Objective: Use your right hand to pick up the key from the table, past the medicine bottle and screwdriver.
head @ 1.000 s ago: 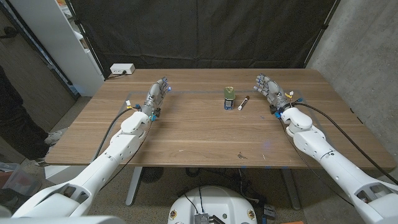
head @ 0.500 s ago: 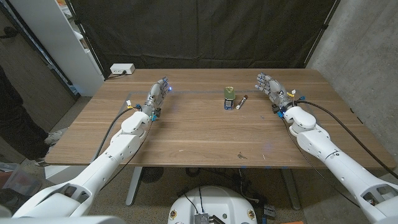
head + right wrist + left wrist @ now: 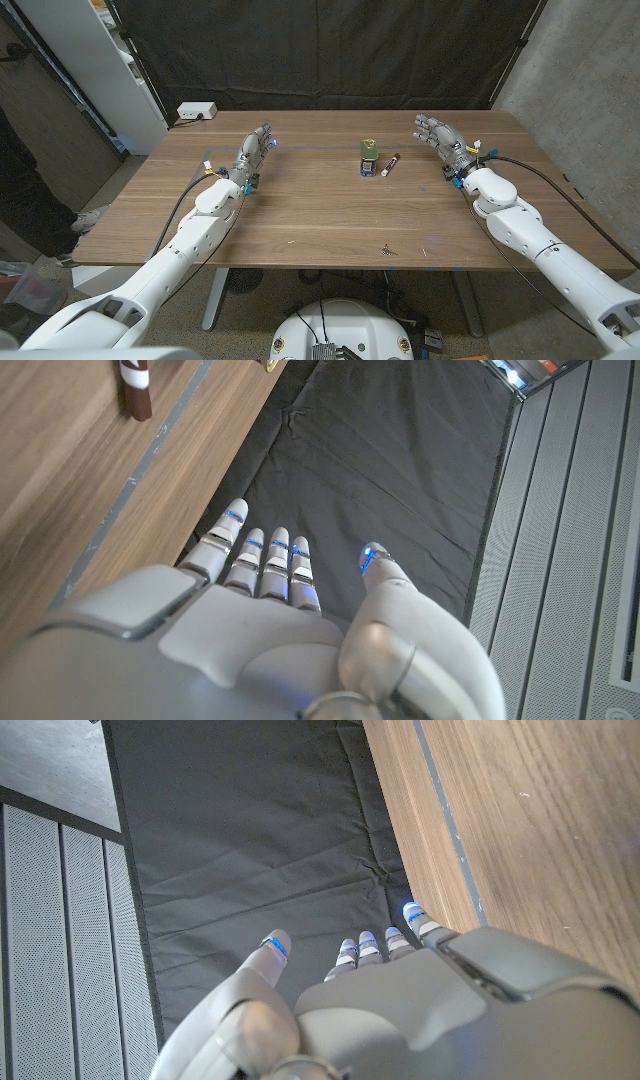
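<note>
Head view lays it out from big to small: the table (image 3: 300, 215), the right arm (image 3: 530, 240) coming in from the right corner, the right hand (image 3: 438, 136) near the far edge, then the bottle (image 3: 369, 158) and the screwdriver (image 3: 390, 165) close together mid-table, and last the key (image 3: 387, 250), a tiny dark speck near the front edge, well apart from all of them. The step in hand looks like the reach, barely begun. To do it well, I judge the hand should sweep back toward the near edge on the right side of the screwdriver, staying high enough to clear both it and the bottle, then come down almost straight over the key. The key is small and lies flat on the wood, so a fingertip pinch with the thumb would suit it better than a full grasp, and a slow descent would avoid nudging it off the edge. As for pose, the right arm is stretched forward and the hand holds nothing; the right wrist view shows its fingers (image 3: 265, 560) straight and side by side, thumb set apart, pointing past the table's far edge. The left hand (image 3: 255, 150) is likewise extended and holds nothing, fingers straight, on the far left of the table.
</note>
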Robot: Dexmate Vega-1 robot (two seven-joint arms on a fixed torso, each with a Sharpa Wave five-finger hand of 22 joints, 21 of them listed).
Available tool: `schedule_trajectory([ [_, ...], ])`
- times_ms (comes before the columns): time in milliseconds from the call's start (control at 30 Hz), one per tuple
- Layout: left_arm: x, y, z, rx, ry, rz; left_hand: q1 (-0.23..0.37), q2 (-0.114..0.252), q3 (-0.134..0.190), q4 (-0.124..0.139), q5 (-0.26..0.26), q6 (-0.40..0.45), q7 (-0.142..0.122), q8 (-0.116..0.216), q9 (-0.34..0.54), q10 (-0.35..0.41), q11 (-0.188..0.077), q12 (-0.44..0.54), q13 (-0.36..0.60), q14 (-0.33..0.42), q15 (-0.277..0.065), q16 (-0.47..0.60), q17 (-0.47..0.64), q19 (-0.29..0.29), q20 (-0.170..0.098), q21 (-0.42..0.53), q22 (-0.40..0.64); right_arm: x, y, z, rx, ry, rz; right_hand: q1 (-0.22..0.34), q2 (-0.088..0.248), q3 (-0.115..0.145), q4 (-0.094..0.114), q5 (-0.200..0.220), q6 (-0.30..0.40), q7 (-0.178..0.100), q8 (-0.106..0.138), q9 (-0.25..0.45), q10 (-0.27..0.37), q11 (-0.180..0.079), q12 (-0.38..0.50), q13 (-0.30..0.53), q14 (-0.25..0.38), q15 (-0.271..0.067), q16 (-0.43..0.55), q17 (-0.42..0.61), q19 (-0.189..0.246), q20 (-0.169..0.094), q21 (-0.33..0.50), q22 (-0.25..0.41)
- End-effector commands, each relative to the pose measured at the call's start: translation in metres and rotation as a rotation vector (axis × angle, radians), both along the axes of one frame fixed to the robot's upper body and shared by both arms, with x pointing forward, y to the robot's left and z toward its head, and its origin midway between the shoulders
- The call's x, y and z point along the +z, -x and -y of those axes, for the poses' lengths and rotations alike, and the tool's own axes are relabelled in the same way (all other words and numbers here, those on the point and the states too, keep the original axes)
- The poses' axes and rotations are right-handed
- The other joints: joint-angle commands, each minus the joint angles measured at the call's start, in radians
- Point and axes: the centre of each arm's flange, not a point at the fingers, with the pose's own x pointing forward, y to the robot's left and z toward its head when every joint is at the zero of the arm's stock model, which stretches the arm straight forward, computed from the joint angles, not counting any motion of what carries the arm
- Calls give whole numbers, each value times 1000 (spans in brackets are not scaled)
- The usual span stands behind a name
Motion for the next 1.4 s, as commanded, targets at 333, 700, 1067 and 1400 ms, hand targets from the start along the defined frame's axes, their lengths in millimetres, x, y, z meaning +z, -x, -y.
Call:
schedule_trajectory([
  [333,1,5,4,-9,-12,6,7,41,5,3,3,-1,-4,4,3,-5,6,4,1,-4,4,3,4,-1,2,4,3,11,33,10,-50,121,62,40,0,11,-32,2,28,0,12,4,29,1,11,1,21,-2,4,0,27,0,12,4],
  [700,-1,8,8,-16,-16,7,7,41,4,3,3,-1,-3,4,3,-5,6,4,1,-5,4,3,4,-1,2,3,3,14,56,14,-97,170,99,53,2,15,-44,1,40,1,14,5,39,1,12,1,27,-3,5,0,26,1,11,4],
  [1067,-1,9,9,-28,-27,11,7,40,4,3,3,0,-3,4,3,-5,7,4,1,-4,3,3,4,-1,3,3,2,13,80,15,-162,227,133,64,5,19,-54,0,49,1,15,5,47,-4,12,2,32,-3,5,0,27,2,10,4],
  [1400,3,6,7,-37,-39,13,7,39,4,3,3,0,-3,4,3,-4,6,4,1,-4,3,3,3,-1,5,2,2,14,101,14,-233,282,156,74,6,21,-61,-2,54,1,15,5,54,-1,13,2,36,-4,4,0,28,1,10,5],
])
